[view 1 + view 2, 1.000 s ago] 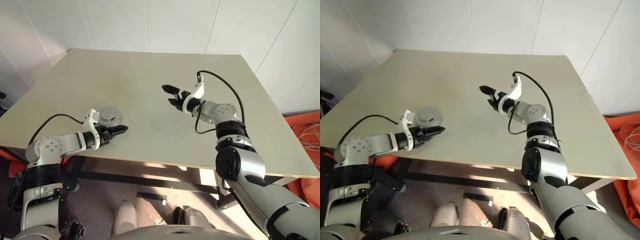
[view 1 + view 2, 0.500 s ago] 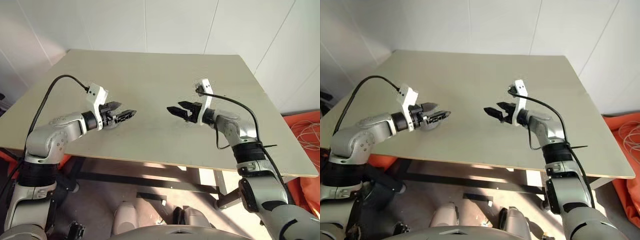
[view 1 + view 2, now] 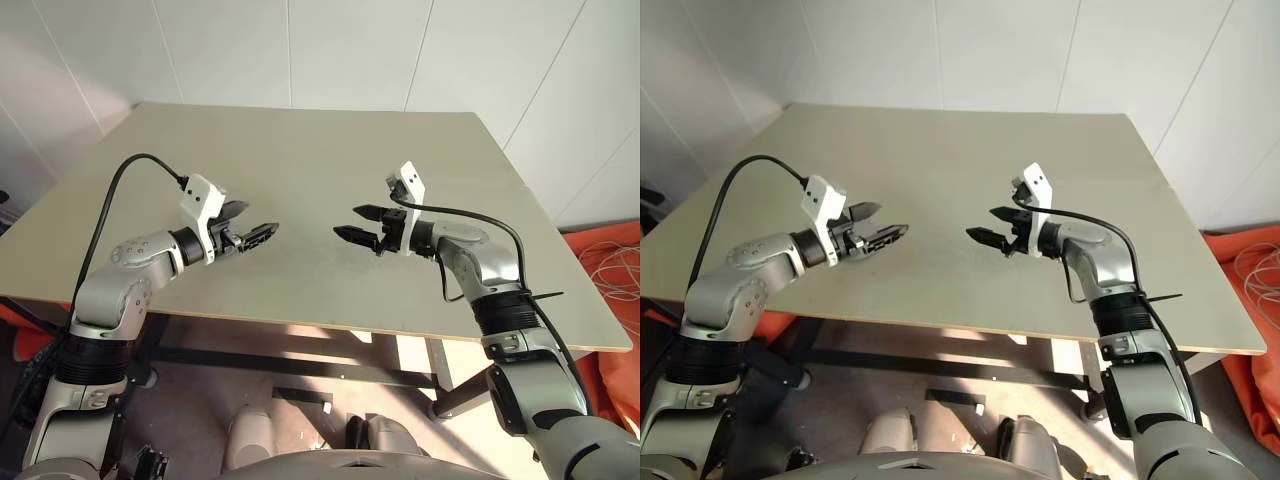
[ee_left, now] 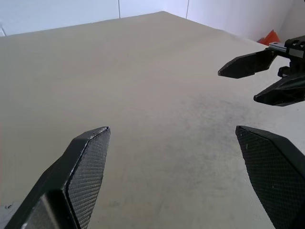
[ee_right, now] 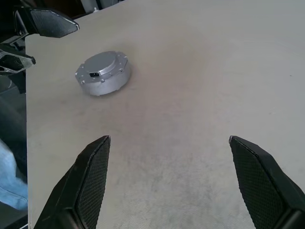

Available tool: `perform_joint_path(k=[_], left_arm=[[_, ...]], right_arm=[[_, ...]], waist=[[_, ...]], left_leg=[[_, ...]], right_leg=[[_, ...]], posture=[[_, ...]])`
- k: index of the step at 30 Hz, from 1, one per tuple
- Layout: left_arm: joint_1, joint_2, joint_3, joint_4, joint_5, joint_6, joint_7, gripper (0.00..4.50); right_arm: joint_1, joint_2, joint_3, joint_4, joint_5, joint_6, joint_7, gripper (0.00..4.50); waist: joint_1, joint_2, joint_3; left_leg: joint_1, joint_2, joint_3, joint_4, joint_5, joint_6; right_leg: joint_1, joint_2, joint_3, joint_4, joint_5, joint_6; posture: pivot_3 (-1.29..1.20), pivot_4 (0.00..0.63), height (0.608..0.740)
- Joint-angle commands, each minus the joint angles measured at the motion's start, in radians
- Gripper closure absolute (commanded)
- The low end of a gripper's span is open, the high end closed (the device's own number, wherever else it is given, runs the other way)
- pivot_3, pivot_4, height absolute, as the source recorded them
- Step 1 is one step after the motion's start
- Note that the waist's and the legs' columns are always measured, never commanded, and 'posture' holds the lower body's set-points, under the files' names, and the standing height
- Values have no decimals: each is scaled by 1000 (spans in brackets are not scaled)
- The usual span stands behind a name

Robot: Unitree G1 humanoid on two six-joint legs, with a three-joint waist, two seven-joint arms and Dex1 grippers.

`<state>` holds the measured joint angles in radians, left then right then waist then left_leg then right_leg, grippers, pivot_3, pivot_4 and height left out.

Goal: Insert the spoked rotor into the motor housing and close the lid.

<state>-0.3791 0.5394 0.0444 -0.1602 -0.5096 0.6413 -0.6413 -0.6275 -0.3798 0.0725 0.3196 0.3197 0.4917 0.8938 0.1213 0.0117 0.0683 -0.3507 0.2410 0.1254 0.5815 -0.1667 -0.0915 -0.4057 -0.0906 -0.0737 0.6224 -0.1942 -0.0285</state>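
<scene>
The motor housing (image 5: 101, 73) is a round silver-grey unit lying flat on the table, with the lid (image 5: 106, 63) sitting on top of it. It rests below and just beyond my left gripper (image 3: 255, 222), near the table's front left. That gripper hovers above the table, open and empty. My right gripper (image 3: 348, 221) is also open and empty, held above the table's middle and pointing toward the left one across a gap. Each wrist view shows the other gripper: the right gripper (image 4: 238, 86) and the left gripper (image 5: 55, 43). The spoked rotor is out of view.
The beige table (image 3: 300, 150) stands against a white wall. Its front edge (image 3: 330, 330) runs just under both forearms. An orange thing with white cables (image 3: 612, 265) lies on the floor at the right.
My left gripper rose from the table beside the housing and rolled. My right gripper drew back toward me and rolled. They now face each other, both still open.
</scene>
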Motion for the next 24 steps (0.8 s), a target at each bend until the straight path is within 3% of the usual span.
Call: perform_joint_path(k=[1, 5, 11, 24], left_arm=[[-18, -9, 6, -6, 27, -31, 15, 8], [-18, -51, 4, 25, 81, -98, 58, 8], [-8, -88, -12, 54, 126, -176, 49, 8], [15, -130, 2, 105, 111, -187, -4, 8]], right_arm=[[-9, 11, -6, 6, -29, -67, -26, 0], [19, 24, -11, 32, -85, -216, -72, 0], [13, 24, -19, 35, -52, -177, -13, 0], [0, 56, -32, 141, -101, -279, -67, 0]], waist=[[0, 0, 0], [0, 0, 0], [-2, 0, 0], [-2, 0, 0]], left_leg=[[0, 0, 0, 0, 0, 0], [0, 0, 0, 0, 0, 0], [0, 0, 0, 0, 0, 0], [0, 0, 0, 0, 0, 1]], right_leg=[[0, 0, 0, 0, 0, 0], [0, 0, 0, 0, 0, 0], [0, 0, 0, -1, 0, 0], [0, 0, 0, -1, 1, -2]], posture=[[0, 0, 740], [0, 0, 740], [0, 0, 740], [0, 0, 740]])
